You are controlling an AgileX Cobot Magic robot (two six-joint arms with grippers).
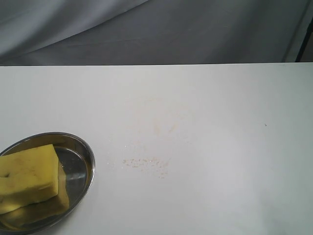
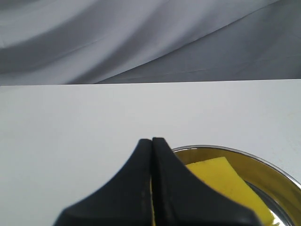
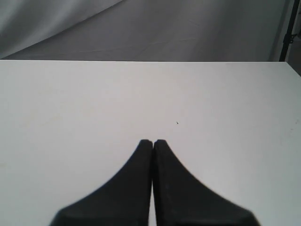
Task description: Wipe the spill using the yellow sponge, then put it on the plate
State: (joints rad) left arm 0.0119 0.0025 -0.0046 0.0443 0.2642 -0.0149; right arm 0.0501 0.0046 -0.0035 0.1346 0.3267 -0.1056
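Sponge (image 1: 27, 178) lies in the plate (image 1: 91, 166), just beyond your left pincer (image 2: 152, 140), whose jaws are pressed together on nothing. Your right pincer (image 3: 152, 141) is likewise closed, empty. Only faint specks of spill (image 1: 146, 163) show; both steps look done, so you likely need no further move.

This looks like a staged test set-up in a lab or studio rather than a home: a plain white table (image 1: 220, 171) stands before a creased grey cloth (image 1: 171, 34) hung as a backdrop, with a black stand pole (image 1: 303, 41) at the far right edge.
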